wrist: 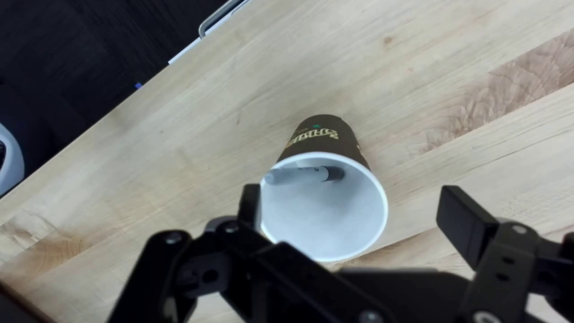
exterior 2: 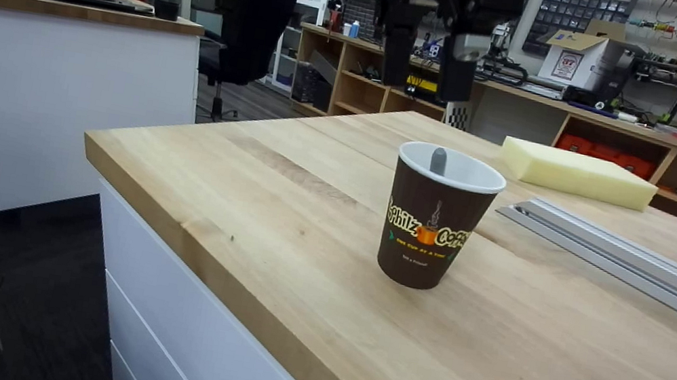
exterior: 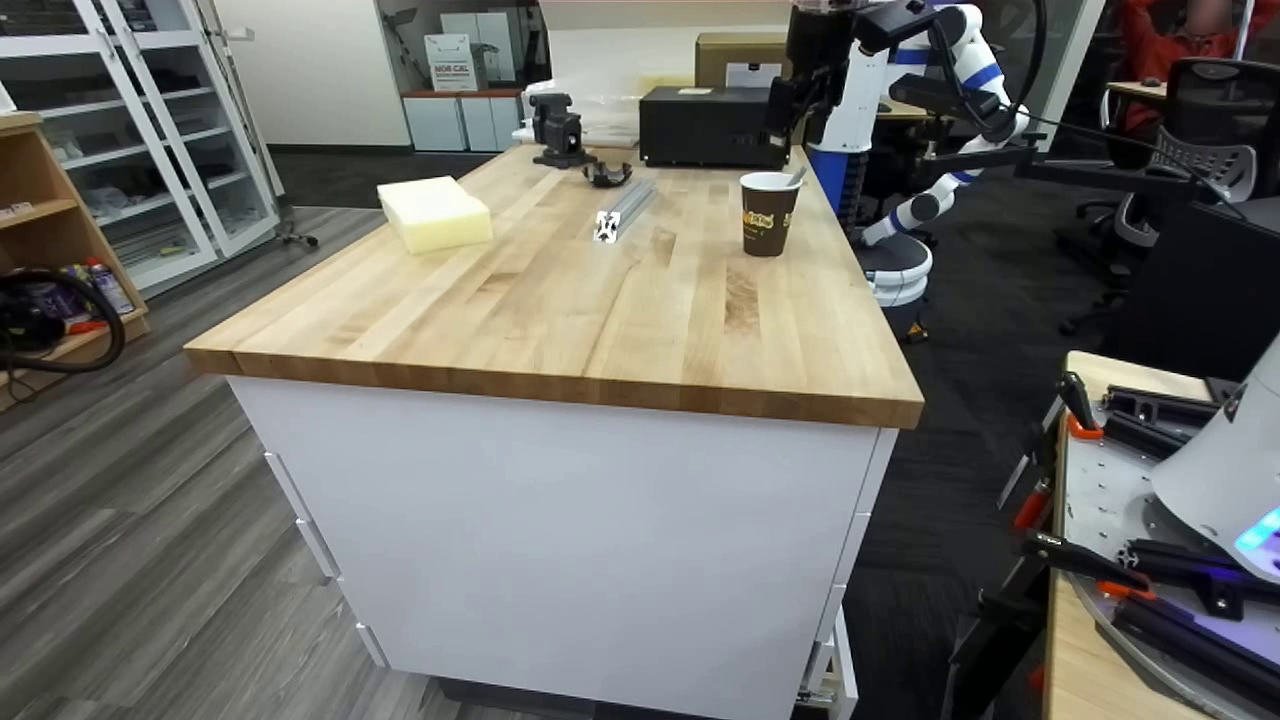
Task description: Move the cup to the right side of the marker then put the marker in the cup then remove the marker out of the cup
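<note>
The dark brown paper cup point(exterior: 766, 225) stands upright on the wooden table; it also shows in an exterior view point(exterior 2: 422, 245) and in the wrist view point(wrist: 325, 134). The marker point(wrist: 300, 175) stands slanted inside the cup, leaning on its wall, with its dark end at the bottom. Its grey tip pokes just above the rim in both exterior views point(exterior: 797, 177) point(exterior 2: 438, 161). My gripper point(exterior 2: 423, 84) is open and empty, pointing down above the cup and apart from it. In the wrist view the fingers point(wrist: 356, 208) are wide apart, the left one overlapping the cup's rim.
A silver aluminium profile point(exterior 2: 642, 265) lies on the table beside the cup. A yellow foam block point(exterior: 437, 213) lies farther off. A black box point(exterior: 712, 127), a dark vise-like device point(exterior: 560, 130) and a small dark part point(exterior: 607, 174) are at the far end. The table edge point(exterior 2: 229, 268) is near the cup.
</note>
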{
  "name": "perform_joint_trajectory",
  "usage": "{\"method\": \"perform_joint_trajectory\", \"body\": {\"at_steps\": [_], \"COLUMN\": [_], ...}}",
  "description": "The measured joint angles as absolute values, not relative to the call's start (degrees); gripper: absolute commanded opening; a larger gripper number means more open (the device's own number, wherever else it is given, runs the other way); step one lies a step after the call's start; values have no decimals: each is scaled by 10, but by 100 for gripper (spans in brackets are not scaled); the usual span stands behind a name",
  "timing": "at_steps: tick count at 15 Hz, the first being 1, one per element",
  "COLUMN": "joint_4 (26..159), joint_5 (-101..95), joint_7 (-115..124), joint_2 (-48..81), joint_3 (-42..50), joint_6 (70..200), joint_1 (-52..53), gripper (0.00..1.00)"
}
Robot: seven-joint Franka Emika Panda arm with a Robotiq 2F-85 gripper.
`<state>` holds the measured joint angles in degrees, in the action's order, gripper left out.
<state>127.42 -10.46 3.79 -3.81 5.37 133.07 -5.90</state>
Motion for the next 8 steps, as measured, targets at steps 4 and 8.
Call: {"method": "perform_joint_trajectory", "body": {"at_steps": [4,8], "joint_4": [1274,1276], "joint_5": [-126,-122], "joint_7": [56,57], "joint_2": [-24,-20], "joint_3": [54,59], "joint_6": [1334,1334], "joint_1": [-60,-63], "gripper": [100,100]}}
